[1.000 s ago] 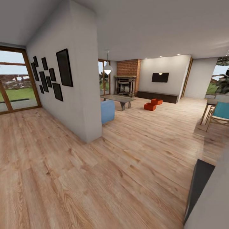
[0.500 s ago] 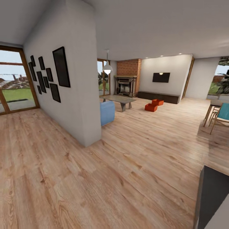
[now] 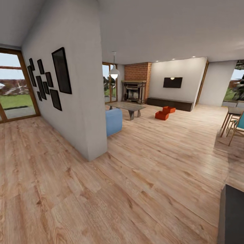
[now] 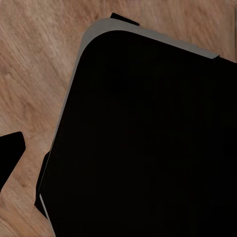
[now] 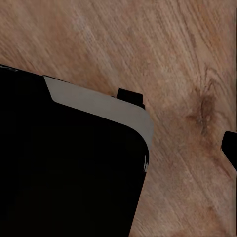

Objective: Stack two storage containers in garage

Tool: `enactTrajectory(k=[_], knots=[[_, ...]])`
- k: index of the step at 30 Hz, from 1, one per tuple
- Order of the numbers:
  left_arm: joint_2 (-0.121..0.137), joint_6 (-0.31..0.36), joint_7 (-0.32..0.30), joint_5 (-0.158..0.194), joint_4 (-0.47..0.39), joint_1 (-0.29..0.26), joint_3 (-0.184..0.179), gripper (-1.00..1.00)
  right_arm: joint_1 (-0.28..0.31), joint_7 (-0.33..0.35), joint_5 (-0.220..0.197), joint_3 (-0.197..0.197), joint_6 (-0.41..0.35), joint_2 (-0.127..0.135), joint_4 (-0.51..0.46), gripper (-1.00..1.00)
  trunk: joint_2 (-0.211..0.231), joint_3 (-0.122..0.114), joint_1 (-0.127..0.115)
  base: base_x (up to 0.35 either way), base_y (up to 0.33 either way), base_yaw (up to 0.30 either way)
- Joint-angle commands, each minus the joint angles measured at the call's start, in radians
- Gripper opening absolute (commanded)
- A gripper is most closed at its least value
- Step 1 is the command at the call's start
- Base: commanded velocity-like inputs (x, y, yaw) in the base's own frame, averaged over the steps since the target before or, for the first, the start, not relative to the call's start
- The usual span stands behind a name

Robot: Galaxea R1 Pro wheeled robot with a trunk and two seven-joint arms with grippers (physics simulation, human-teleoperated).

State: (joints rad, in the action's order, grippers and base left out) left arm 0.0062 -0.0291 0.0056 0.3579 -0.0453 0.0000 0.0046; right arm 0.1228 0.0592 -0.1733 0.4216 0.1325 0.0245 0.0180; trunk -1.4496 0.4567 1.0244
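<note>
a living room with a light wood plank floor (image 3: 142, 176) is seen from the head camera. far across it, two orange-red storage containers (image 3: 165, 113) sit on the planks, touching, just before a long dark bench (image 3: 169, 103) under a black tv (image 3: 172, 82). a brick fireplace (image 3: 135, 86) and grey low table (image 3: 127, 107) stand nearby. whether either pincer is spread or pressed together cannot be told; a dark rounded body (image 4: 148, 143) is shown over wood at the wrists.
</note>
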Motion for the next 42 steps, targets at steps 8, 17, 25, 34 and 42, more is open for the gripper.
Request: enactTrajectory(k=[8, 17, 25, 34, 42], knots=[[0.0, -0.002, 0.001, 0.003, -0.001, 0.0, 0.0, 1.0, 0.001, 0.005, -0.011, 0.006, 0.005, 0.0, 0.002, 1.0, 0.0, 0.001, 0.001, 0.325, 0.0, 0.0], [0.0, -0.002, 0.001, 0.004, -0.001, 0.0, 0.0, 1.0, 0.001, 0.005, -0.011, 0.006, 0.005, 0.0, 0.002, 1.0, 0.0, 0.001, 0.001, 0.325, 0.0, 0.0], [0.0, -0.002, 0.001, 0.004, -0.001, 0.0, 0.0, 1.0, 0.0, 0.005, -0.011, 0.006, 0.005, 0.0, 0.002, 1.0, 0.0, 0.001, 0.001, 0.325, 0.0, 0.0], [0.0, -0.002, 0.001, 0.003, -0.001, 0.0, 0.0, 1.0, 0.001, 0.005, -0.011, 0.006, 0.005, 0.0, 0.002, 1.0, 0.0, 0.001, 0.001, 0.325, 0.0, 0.0], [-0.001, -0.003, 0.001, 0.0, -0.001, 0.0, -0.001, 1.0, 0.001, 0.005, -0.011, 0.006, 0.005, 0.0, 0.002, 1.0, 0.0, 0.001, 0.001, 0.325, 0.0, 0.0]])
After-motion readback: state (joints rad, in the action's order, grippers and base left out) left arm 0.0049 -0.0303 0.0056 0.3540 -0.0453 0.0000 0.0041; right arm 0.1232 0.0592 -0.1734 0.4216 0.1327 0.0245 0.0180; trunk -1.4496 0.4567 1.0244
